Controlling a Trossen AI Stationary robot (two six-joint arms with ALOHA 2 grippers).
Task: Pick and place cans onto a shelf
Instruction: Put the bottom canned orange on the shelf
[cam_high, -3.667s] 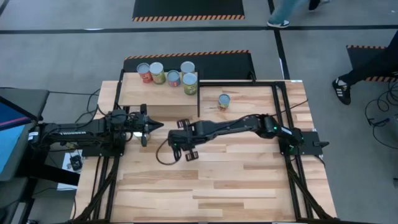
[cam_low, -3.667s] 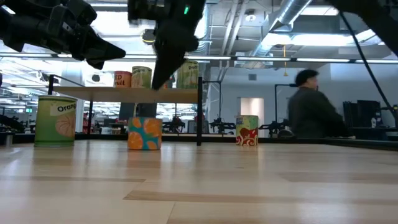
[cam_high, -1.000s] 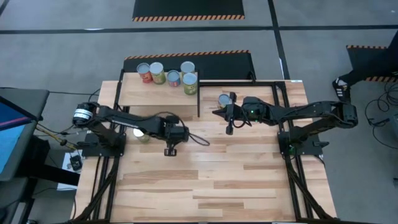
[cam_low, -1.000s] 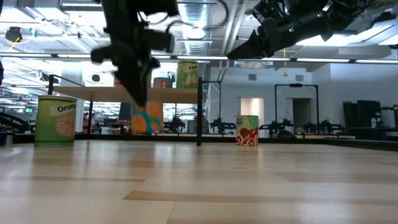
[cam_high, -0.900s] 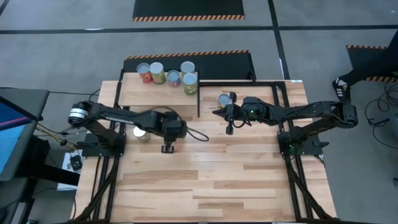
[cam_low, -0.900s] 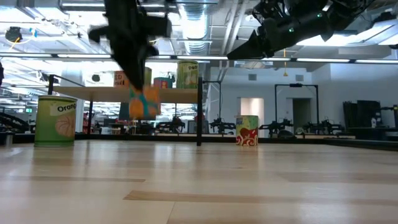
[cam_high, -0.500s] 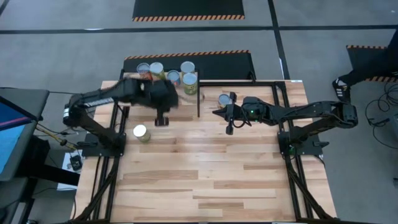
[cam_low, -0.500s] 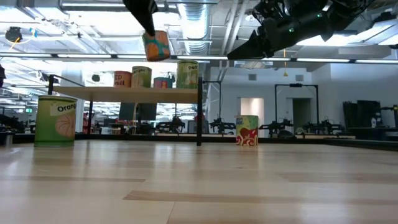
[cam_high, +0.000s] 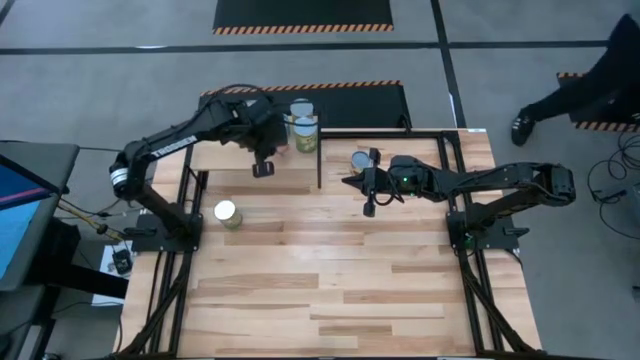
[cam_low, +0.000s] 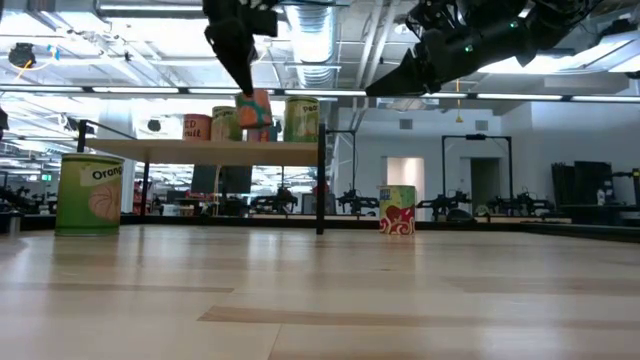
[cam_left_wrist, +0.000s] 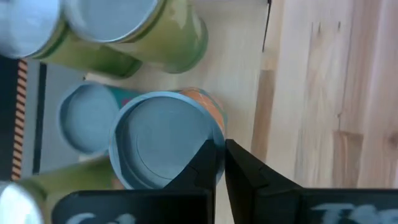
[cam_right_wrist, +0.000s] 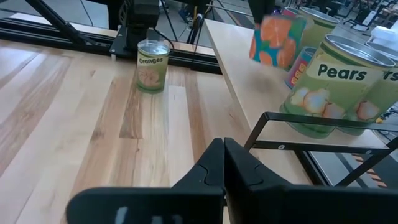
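Note:
My left gripper (cam_low: 247, 90) is over the shelf (cam_high: 225, 160), shut on an orange-and-teal can (cam_low: 254, 108) that hangs just above the shelf top (cam_low: 180, 148). The same can (cam_right_wrist: 277, 40) shows in front of the cans standing on the shelf, among them two Pears cans (cam_right_wrist: 329, 87). A green Orange can (cam_high: 228, 212) stands on the table near the left arm. A red-labelled can (cam_high: 360, 160) stands right of the shelf. My right gripper (cam_high: 347, 180) hovers shut beside that can, touching nothing. My left gripper (cam_left_wrist: 222, 149) pinches the can's top rim (cam_left_wrist: 214, 134) between its two fingers, one finger over the lid and one outside the wall. The fingers come slanting down from above. The can hangs below them, slightly tilted, clear of the shelf.
A thin black upright post (cam_low: 320, 180) marks the shelf's right end. The black frame rails (cam_high: 440, 135) run along the table's far and side edges. A person's legs (cam_high: 590, 90) pass on the floor beyond the table's far right.
My left gripper has lifted the orange-and-teal can clear of the table and carried it up and toward the far edge, over the shelf among the standing cans, turning a good way. The gripper stays shut on the can.

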